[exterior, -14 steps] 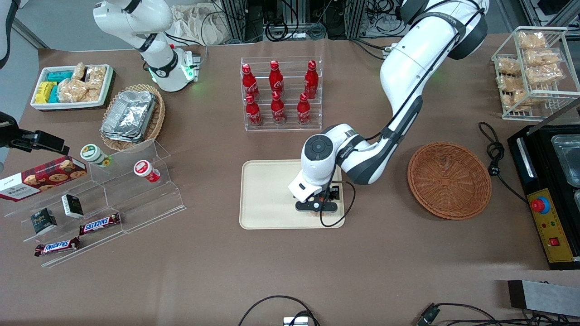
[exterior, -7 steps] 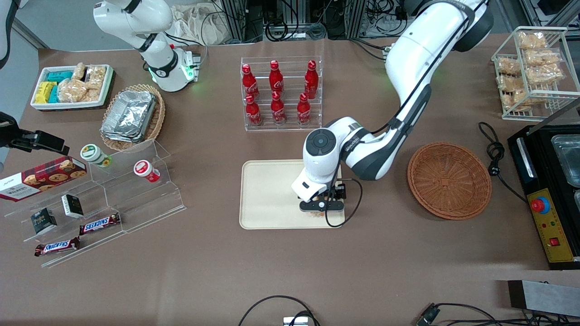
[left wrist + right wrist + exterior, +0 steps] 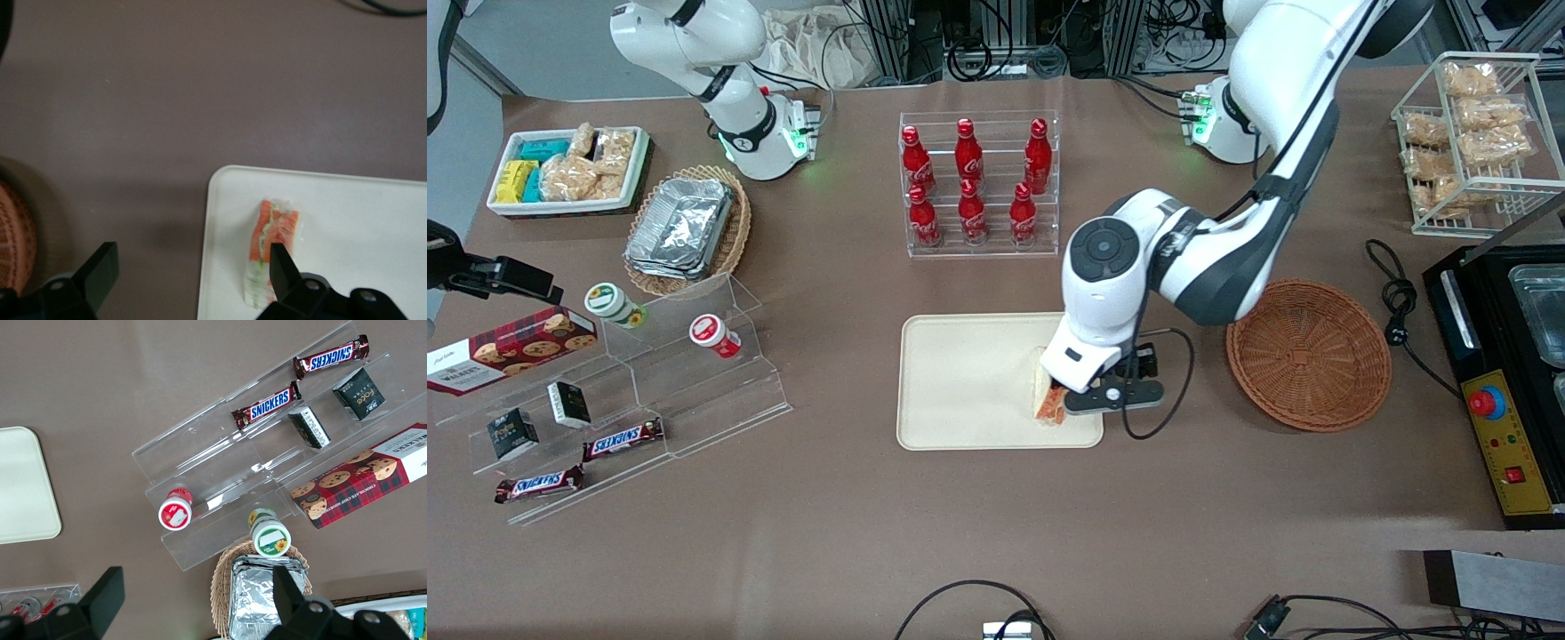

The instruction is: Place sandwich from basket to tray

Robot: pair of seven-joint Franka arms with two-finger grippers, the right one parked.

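Note:
The sandwich [image 3: 1047, 396], a white wedge with orange and green filling in clear wrap, lies on the cream tray [image 3: 960, 382], at the tray's end nearest the round reddish-brown basket [image 3: 1307, 356]. The basket holds nothing. My left gripper [image 3: 1108, 397] is open and empty. It hovers above the tray's edge beside the sandwich, between the sandwich and the basket. In the left wrist view the sandwich [image 3: 273, 243] lies on the tray [image 3: 360, 213], one of the fingers [image 3: 283, 265] overlaps it, and the gripper [image 3: 192, 270] spans the tray's edge. A sliver of the basket [image 3: 12, 233] shows there.
A rack of red cola bottles [image 3: 978, 187] stands farther from the front camera than the tray. Toward the parked arm's end are an acrylic snack stand [image 3: 631, 382], an oval basket of foil containers [image 3: 685, 227] and a white bin [image 3: 569, 169]. A black appliance [image 3: 1507, 373] and a cable [image 3: 1396, 307] lie beside the basket.
The gripper has risen off the tray and moved toward the basket. The sandwich, hidden under it before, now lies partly in view on the tray.

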